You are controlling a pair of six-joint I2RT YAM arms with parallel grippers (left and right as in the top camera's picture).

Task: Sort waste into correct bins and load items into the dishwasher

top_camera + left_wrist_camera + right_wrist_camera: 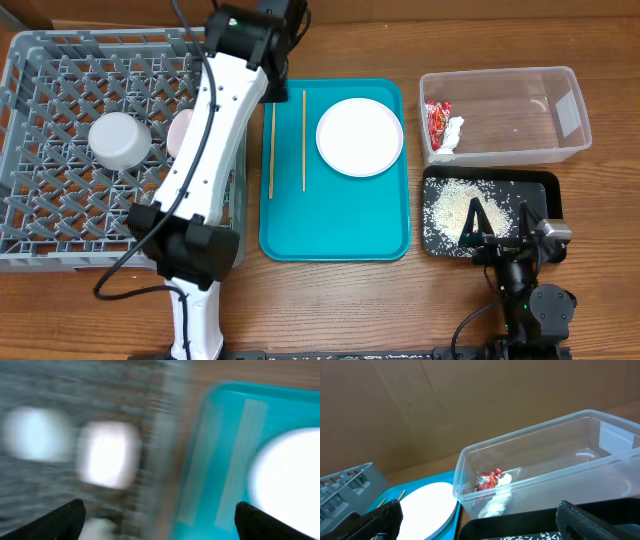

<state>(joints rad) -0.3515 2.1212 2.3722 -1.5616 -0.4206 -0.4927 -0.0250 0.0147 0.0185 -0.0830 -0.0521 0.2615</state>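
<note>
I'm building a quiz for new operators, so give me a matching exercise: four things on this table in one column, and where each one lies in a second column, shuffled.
Things:
1. snack wrapper
2. rice grains
3. chopsticks
4. white bowl

Places:
A. on the teal tray
B. in the grey dish rack
C. in the clear tub
D. on the black tray

Pairs: 1-C, 2-D, 3-A, 4-B.
</note>
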